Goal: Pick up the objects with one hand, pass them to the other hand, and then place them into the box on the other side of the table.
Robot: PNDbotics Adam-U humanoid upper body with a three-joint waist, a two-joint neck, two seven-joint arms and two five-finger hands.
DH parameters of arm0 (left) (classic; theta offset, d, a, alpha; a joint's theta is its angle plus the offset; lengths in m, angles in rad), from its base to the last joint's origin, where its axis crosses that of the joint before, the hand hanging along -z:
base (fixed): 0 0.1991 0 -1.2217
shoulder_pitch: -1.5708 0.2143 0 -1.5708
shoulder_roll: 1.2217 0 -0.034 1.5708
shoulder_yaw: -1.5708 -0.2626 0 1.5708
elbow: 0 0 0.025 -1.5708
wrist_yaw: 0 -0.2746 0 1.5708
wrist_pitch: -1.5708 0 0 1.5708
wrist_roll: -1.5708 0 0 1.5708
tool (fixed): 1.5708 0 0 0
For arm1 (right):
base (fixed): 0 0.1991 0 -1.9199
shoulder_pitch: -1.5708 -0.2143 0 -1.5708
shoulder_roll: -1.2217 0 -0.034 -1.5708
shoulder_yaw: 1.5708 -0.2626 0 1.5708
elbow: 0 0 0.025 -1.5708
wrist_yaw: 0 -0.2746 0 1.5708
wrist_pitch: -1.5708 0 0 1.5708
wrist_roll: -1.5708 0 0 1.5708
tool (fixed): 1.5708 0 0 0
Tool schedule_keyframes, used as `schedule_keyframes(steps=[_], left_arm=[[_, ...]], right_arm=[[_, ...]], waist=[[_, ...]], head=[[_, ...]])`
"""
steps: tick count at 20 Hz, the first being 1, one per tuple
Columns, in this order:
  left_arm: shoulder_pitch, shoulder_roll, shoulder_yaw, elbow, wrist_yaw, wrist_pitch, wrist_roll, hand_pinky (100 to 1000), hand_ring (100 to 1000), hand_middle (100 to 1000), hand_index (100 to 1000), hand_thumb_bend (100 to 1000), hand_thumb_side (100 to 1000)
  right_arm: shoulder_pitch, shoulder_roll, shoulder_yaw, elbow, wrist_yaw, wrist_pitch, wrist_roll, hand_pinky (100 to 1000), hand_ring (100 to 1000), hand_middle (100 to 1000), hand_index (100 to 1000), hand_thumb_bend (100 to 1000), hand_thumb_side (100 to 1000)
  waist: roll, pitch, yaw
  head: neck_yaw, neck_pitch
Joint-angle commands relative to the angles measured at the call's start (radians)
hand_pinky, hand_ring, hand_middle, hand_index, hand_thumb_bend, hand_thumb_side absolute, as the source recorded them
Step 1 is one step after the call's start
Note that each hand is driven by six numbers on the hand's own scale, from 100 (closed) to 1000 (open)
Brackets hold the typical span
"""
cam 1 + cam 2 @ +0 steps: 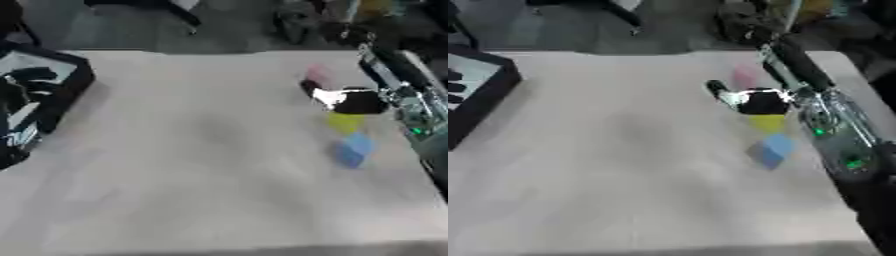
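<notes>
Three small objects lie in a loose line near the right edge of the table [201, 175]: a pink piece [745, 76] farthest back, a yellow piece [768, 122] in the middle, and a blue block [770, 150] nearest the front edge. The right robot hand [750, 101] hangs between the pink and yellow pieces, its black-and-white shape well above the yellow one; it does not touch it, and the hand is open. Its arm comes in from the near right side, with green lights along the forearm.

The black box [44, 95] sits at the left edge of the table, well apart from the objects, with the left hand's dark fingers over its pale inside. The left robot hand shows partly in both views.

Judging from this, a pick has not yet been secured. The objects lie close together, so a hand closing on the yellow piece could nudge the pink piece or the blue block out of place, or push one toward the right edge. The handover also carries risk: the box is across the whole table, and a small piece could slip between hands and drop in the middle.
</notes>
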Motion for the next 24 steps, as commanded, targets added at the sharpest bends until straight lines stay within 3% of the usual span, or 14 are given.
schedule_keyframes(steps=[1,12,18,24], left_arm=[[-0.004,0.011,0.012,-0.011,-0.008,0.000,0.007,752,764,764,849,498,602],[0.007,0.010,0.017,-0.002,-0.020,0.004,0.012,749,761,763,847,502,606],[0.009,0.008,0.018,0.004,-0.024,0.005,0.015,748,758,760,843,504,606],[0.010,0.006,0.018,0.007,-0.026,0.006,0.020,746,756,760,850,509,605]], right_arm=[[0.006,-0.088,-0.028,0.030,-0.031,0.020,0.019,840,849,845,969,363,554],[0.072,-0.176,-0.048,0.091,-0.054,0.040,0.172,835,825,813,927,363,567],[0.108,-0.171,-0.043,0.109,-0.053,0.047,0.247,835,816,805,919,352,572],[0.116,-0.150,-0.034,0.147,-0.038,0.047,0.271,831,813,803,917,350,576]], waist=[[-0.001,-0.015,-0.004],[-0.005,-0.015,-0.015],[-0.005,-0.014,-0.018],[-0.003,-0.014,-0.019]], head=[[-0.008,-0.002],[-0.014,-0.002],[-0.011,-0.002],[-0.015,-0.002]])
